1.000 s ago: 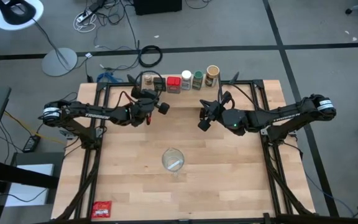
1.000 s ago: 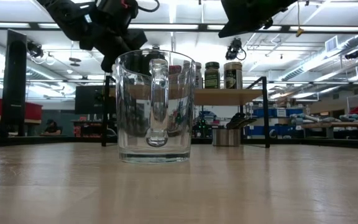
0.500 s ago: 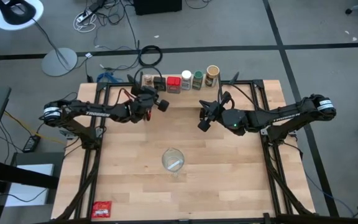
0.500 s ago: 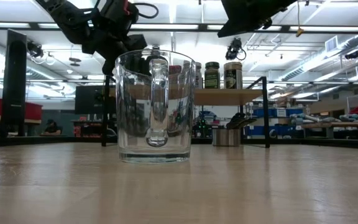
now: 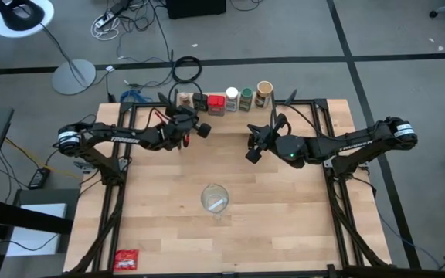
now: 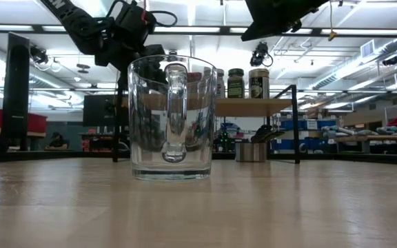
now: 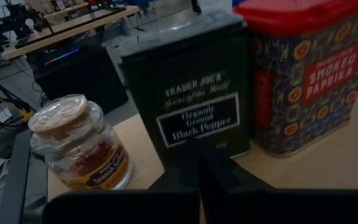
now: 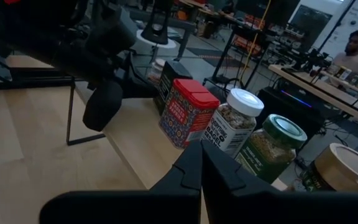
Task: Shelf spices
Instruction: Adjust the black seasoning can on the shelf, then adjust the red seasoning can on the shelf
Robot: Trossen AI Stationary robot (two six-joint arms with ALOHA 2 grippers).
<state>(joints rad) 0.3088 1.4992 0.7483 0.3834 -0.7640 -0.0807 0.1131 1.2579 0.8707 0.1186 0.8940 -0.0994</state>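
Shelf [image 5: 242, 110] at the far edge of the table [image 5: 284, 224] — your landmark for everything below. You see it in the low view as a light plank on thin black legs, behind the clear glass mug [image 6: 168, 118] that stands alone near the middle of the table.

All six spices stand in one row on the shelf. From the left arm's side, reading along the plank in the high view: the tiny brownish jar [image 5: 183, 100], the dark green tin [image 5: 199, 102], the red tin [image 5: 216, 103], the white-lidded jar [image 5: 232, 98], the green-lidded jar [image 5: 246, 98] and, at the right arm's end, the tan-lidded jar [image 5: 264, 93]. In the left wrist view the dark green tin sits between the tiny jar and the red tin, close beside both.

Left gripper [image 5: 184, 128] — your left arm reaches in over the shelf's left end, just in front of the dark green tin. Its fingers [image 7: 197, 171] are pressed together, with nothing between them; the tin stands free on the plank.

Right gripper [image 5: 251, 144] — your right arm hangs above the table on the near side of the shelf, well apart from the jars, facing the row. Its fingers [image 8: 197, 165] are likewise together and carry nothing.

A flat red packet [image 5: 127, 260] lies at the table's near corner on the left arm's side, far from the shelf. A person sits in the room beyond the shelf in the right wrist view.
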